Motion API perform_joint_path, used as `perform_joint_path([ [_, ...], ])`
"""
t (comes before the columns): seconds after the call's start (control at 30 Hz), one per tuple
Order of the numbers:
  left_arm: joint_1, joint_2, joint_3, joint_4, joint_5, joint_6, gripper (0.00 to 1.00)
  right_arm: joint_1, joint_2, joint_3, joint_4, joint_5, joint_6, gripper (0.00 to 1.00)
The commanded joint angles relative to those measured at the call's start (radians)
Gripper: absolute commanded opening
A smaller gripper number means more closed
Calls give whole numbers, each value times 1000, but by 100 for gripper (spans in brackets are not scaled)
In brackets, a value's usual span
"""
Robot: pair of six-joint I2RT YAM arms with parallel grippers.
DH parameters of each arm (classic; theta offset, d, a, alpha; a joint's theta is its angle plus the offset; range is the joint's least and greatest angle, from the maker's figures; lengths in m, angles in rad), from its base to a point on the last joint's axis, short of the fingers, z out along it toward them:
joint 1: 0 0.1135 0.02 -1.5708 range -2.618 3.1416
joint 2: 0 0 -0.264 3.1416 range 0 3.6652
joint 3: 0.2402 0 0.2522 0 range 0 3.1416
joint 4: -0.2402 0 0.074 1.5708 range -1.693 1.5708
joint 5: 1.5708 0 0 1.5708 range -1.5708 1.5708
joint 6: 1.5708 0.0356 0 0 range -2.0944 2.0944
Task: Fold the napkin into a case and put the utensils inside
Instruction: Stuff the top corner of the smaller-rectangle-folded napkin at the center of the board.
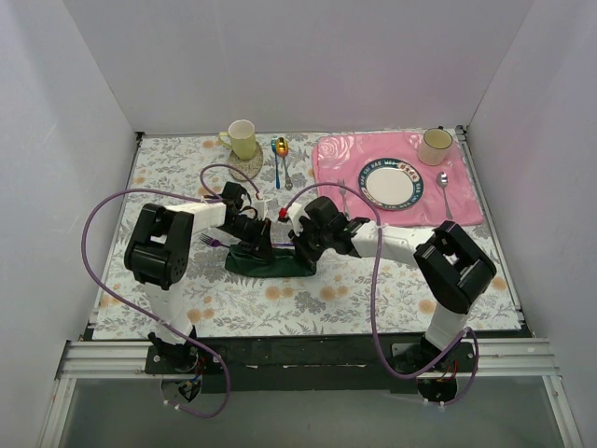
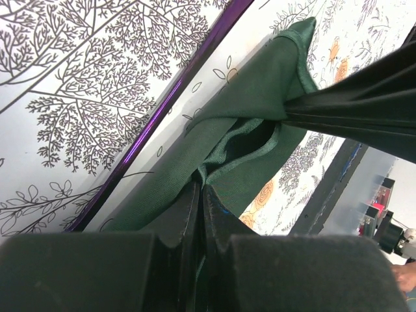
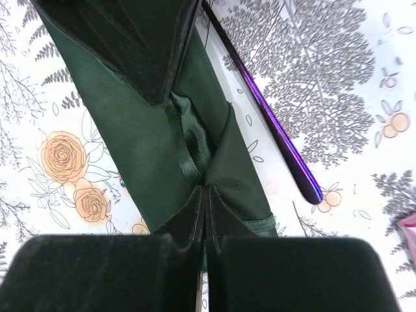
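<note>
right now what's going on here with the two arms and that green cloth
Both arms are working on the dark green napkin near the middle of the table. It is folded into a narrow strip. The left fingers and right fingers face each other, each pinched shut on a fold of it. A purple utensil lies on the floral tablecloth right beside the cloth, not yet inside it.

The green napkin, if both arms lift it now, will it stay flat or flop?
Probably flop: the napkin creases and bunches where the left end effector pinches it. Likely light, since thin folded edges show beside the right end effector.
</note>
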Motion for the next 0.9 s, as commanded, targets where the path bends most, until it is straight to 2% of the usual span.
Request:
perform_joint_path([
  [0.0,-5,33,-1,3,-80,14,0,-2,-68,61,-22,23,34,1],
  [0.2,-5,56,18,-11,-93,-3,0,0,-57,80,-51,17,30,2],
  [0.23,-5,65,21,-15,-91,-6,0,0,-53,84,-56,15,27,4],
  [0.3,-5,75,35,-20,-88,-15,0,0,-43,90,-70,6,18,20],
  [0.33,-5,81,39,-28,-87,-18,0,0,-43,90,-74,6,15,30],
  [0.37,-5,90,44,-31,-85,-24,0,0,-39,90,-73,11,12,44],
  [0.47,-5,101,56,-43,-76,-29,0,0,-16,106,-90,24,1,71],
  [0.5,-5,102,56,-40,-73,-32,0,0,-10,115,-93,37,-4,73],
  [0.6,-5,105,58,-43,-71,-33,0,2,9,119,-84,49,-24,73],
  [0.67,-5,107,55,-43,-71,-35,0,2,26,124,-82,52,-36,69],
  [0.87,-5,113,59,-46,-54,-49,0,8,61,101,-53,61,-76,63],
])
